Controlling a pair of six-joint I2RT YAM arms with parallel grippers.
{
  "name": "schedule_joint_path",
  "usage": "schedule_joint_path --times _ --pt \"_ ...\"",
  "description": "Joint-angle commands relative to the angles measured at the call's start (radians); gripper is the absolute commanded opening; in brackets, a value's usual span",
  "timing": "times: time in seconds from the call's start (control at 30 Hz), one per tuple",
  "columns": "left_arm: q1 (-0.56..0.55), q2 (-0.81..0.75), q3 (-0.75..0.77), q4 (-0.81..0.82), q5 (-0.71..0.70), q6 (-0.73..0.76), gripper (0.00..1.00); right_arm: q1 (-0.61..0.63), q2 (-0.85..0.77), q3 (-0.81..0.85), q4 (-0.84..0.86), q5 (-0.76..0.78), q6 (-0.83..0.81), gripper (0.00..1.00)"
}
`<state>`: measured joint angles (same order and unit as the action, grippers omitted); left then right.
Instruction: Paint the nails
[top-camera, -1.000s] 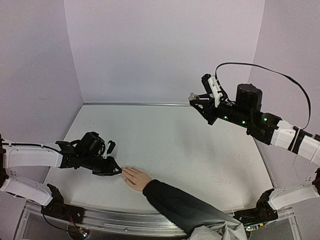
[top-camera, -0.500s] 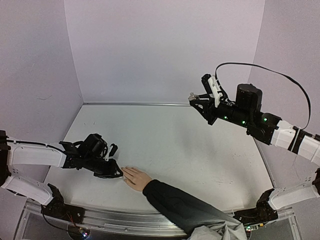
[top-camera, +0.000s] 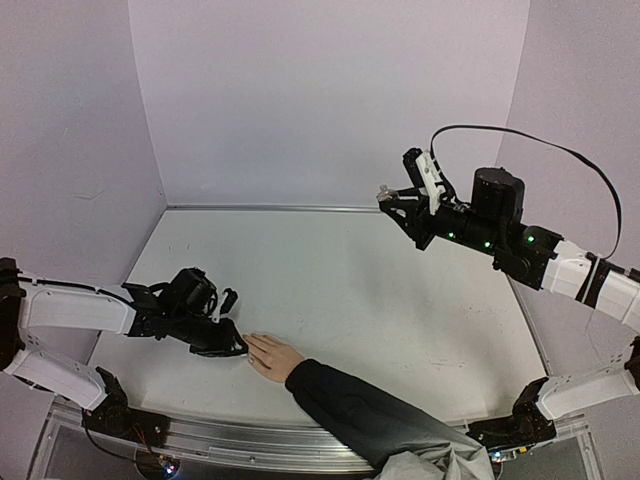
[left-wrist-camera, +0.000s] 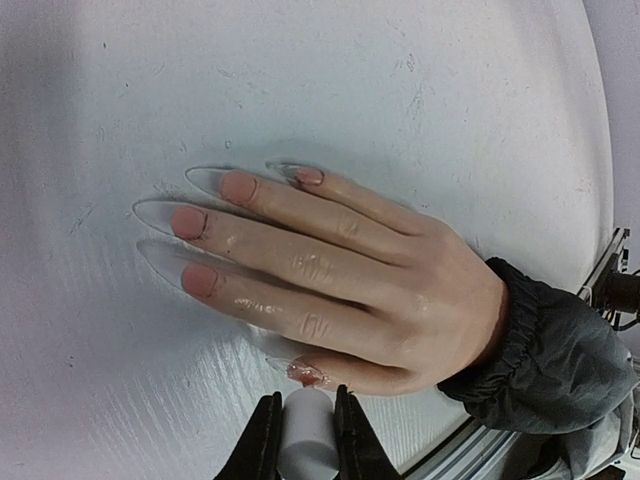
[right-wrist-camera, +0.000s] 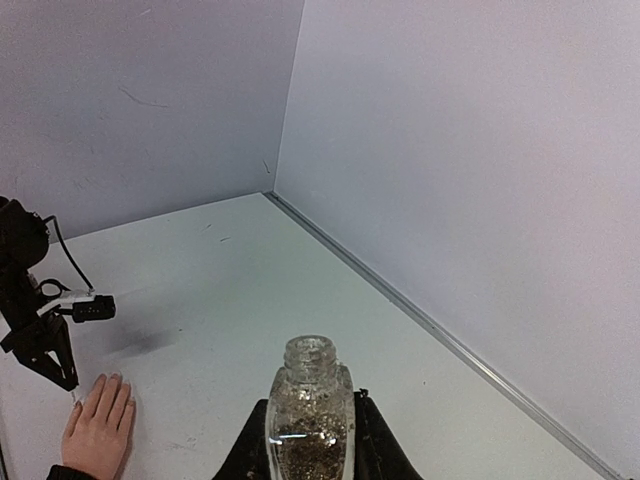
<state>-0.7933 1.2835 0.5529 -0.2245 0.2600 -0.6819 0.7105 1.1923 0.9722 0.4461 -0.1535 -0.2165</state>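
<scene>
the left end effector (left-wrist-camera: 305, 402) is clamped on a white brush handle (left-wrist-camera: 303, 440), whose tip sits at the thumb nail of the hand (left-wrist-camera: 340, 290) lying flat on the worktop (left-wrist-camera: 400, 100). the nails (left-wrist-camera: 190, 222) on 4 fingers look pink. the right end effector (right-wrist-camera: 308, 455) grips an open glass bottle (right-wrist-camera: 308, 400), raised well apart from the hand.

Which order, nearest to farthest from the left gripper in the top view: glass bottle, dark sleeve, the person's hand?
From the left gripper:
1. hand: immediately to its right, on the table.
2. dark sleeve: further right, toward the near edge.
3. glass bottle: far across on the right side, held up off the table.
</scene>
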Motion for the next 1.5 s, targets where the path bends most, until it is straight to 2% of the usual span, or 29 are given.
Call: schedule_joint_path --times 0.0,1.47 --pt "-0.006 0.006 0.012 0.047 0.001 0.0 0.0 0.006 -0.008 -0.002 0.067 -0.012 -0.001 0.0" --pt "-0.005 0.039 -0.001 0.066 -0.075 0.011 0.0 0.006 0.013 0.0 0.068 -0.017 -0.001 0.0"
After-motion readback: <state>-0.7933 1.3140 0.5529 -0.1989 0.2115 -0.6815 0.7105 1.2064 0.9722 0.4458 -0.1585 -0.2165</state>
